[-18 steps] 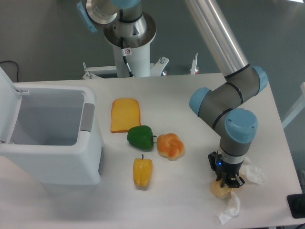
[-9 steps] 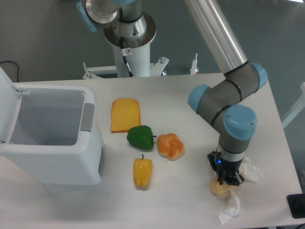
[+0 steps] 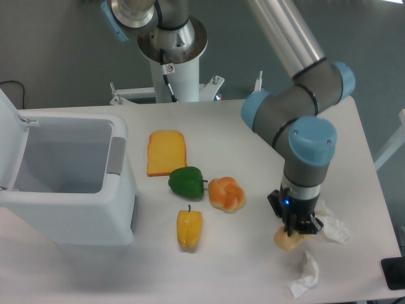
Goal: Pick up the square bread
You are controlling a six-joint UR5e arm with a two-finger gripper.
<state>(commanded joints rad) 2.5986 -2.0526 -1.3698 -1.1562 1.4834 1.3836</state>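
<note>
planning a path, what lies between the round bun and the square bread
Nothing: in the fixed camera view, only bare white table separates the round bun from the square bread, which sits under the hand.

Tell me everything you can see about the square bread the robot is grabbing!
The square bread is a small, pale golden-tan lump with rounded edges. Only its lower part shows; the gripper sits right on top and hides the rest. It is near the table's front right, beside crumpled white paper. It is lifted off the table.
</note>
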